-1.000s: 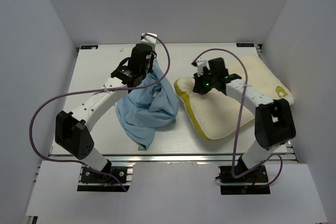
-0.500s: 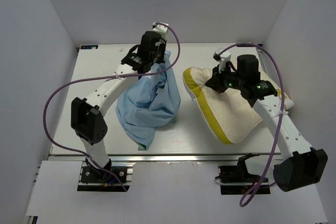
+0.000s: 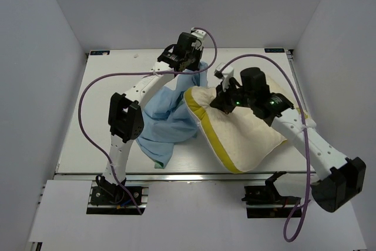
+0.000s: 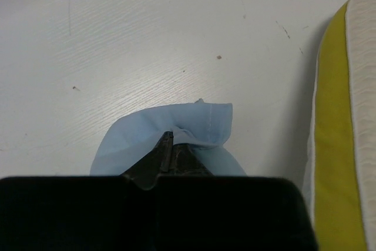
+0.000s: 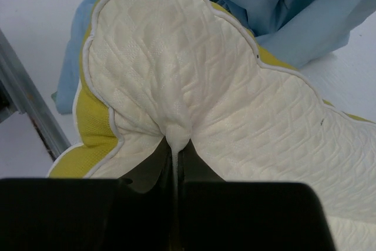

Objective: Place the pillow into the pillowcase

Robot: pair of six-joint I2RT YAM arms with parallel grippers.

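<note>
Currently left gripper (image 4: 170, 148): clamped on hem of limp light-blue cloth pillowcase (image 4: 202, 119), raised
right gripper (image 5: 176, 145): pinching cover of thick cream quilted foam pillow (image 5: 176, 69)
pillow: yellow-rimmed corner overlapping pillowcase, over white table (image 3: 100, 116)

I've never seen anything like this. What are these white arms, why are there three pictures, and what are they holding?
These are two robot arms bolted at a white table's near edge. The wide picture comes from a camera above and behind them. The two close-ups come from a camera on each wrist, looking past that arm's own fingers. The left fingers are shut on a fold of the light blue pillowcase, holding it up. The right fingers pinch the cream, yellow-rimmed pillow, its corner against the cloth.
</note>
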